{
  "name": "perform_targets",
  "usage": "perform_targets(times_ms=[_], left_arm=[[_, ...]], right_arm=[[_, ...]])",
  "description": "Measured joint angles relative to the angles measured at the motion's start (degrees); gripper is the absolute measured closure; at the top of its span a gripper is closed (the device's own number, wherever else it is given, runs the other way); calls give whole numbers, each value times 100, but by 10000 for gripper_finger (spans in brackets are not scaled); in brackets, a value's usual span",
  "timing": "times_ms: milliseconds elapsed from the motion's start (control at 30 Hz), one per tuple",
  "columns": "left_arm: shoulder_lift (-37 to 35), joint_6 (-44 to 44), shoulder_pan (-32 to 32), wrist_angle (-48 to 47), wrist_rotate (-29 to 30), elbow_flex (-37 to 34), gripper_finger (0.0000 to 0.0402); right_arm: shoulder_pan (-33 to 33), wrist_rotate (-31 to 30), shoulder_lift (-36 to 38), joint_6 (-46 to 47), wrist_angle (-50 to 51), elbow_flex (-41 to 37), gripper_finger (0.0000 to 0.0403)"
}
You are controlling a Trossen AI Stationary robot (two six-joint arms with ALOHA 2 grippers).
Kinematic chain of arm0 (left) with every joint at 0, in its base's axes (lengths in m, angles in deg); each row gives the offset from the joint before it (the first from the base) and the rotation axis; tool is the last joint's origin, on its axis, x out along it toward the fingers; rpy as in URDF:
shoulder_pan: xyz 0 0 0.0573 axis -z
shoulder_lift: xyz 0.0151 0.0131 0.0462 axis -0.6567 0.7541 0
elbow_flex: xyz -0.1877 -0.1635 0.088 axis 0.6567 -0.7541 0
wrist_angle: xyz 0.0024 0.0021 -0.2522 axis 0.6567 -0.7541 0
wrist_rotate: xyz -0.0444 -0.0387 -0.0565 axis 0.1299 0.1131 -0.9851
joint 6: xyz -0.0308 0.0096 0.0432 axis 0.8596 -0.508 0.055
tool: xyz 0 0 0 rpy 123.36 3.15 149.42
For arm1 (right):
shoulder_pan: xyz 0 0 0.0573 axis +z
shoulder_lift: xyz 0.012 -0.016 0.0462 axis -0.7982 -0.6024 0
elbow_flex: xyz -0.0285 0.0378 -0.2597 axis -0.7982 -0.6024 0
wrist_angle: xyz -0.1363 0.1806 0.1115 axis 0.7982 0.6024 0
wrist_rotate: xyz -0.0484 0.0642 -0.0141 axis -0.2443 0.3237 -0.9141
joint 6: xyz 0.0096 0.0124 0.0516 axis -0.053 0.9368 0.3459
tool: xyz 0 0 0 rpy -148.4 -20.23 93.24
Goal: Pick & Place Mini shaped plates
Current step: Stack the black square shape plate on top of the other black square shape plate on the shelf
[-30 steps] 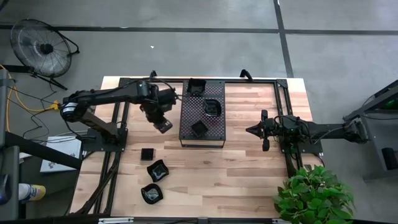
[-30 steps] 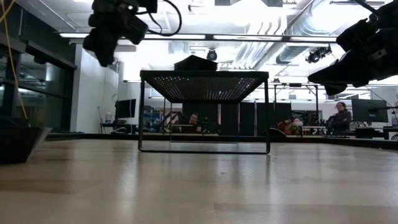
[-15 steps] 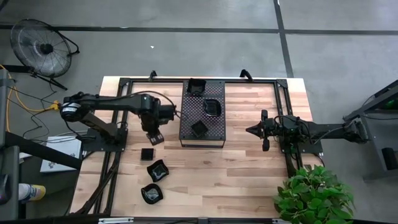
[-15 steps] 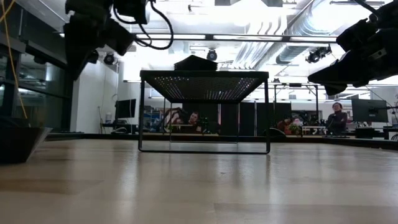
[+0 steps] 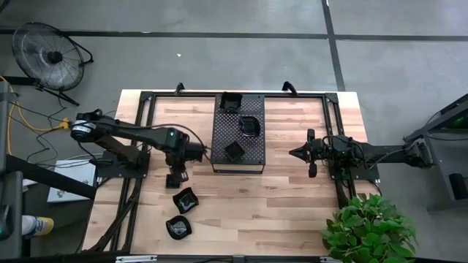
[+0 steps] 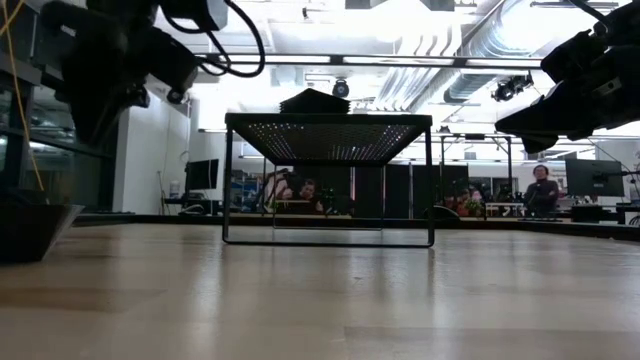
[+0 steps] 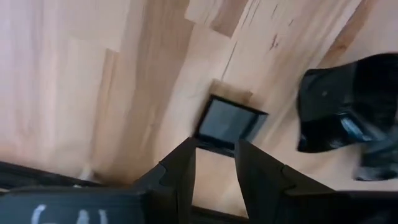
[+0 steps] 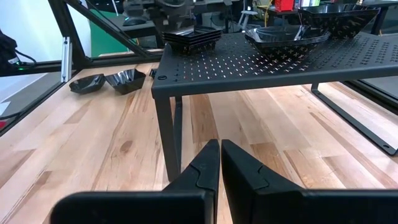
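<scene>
My left gripper (image 5: 175, 174) points down, open, over a small square plate (image 7: 230, 121) that lies flat on the wood and shows just beyond the fingertips in the left wrist view. The arm partly hides this plate in the high view. Two wavy-edged plates (image 5: 185, 199) (image 5: 178, 227) lie nearer the front edge; one of them (image 7: 345, 112) shows beside the square plate. More plates are stacked on the perforated tray (image 5: 238, 157), in three piles (image 5: 231, 102) (image 5: 249, 126) (image 5: 234, 150). My right gripper (image 5: 311, 153) waits shut at the right, level.
The raised tray stands on thin legs (image 8: 165, 124) at the table's middle back, with room under it. Black frame rails (image 5: 139, 146) run along both table sides. A plant (image 5: 369, 230) stands at the near right corner. People sit in the room beyond.
My left gripper has swung from beside the tray's left edge toward the near edge and has come down, rolling a little, until it stands over the small square plate. Its fingers stay open. No plate has moved.
</scene>
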Motion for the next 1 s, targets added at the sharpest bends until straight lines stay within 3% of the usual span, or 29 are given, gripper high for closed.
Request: perform_targets(times_ms=[133, 333, 433, 633, 1000], left_arm=[[0, -124, 225, 158, 502, -79, 293], [0, -150, 272, 625, 762, -80, 293], [0, -571, 266, 821, 970, -80, 293], [0, -1461, 433, 463, 552, -85, 293], [-9, -1882, 836, 452, 307, -855, 293]], right_arm=[[-1, 1, 0, 0, 0, -2, 391], [-2, 0, 0, 0, 0, -2, 391], [-1, 0, 0, 0, 0, 0, 391], [-1, 1, 0, 0, 0, -2, 391], [0, 2, 0, 0, 0, -2, 391]])
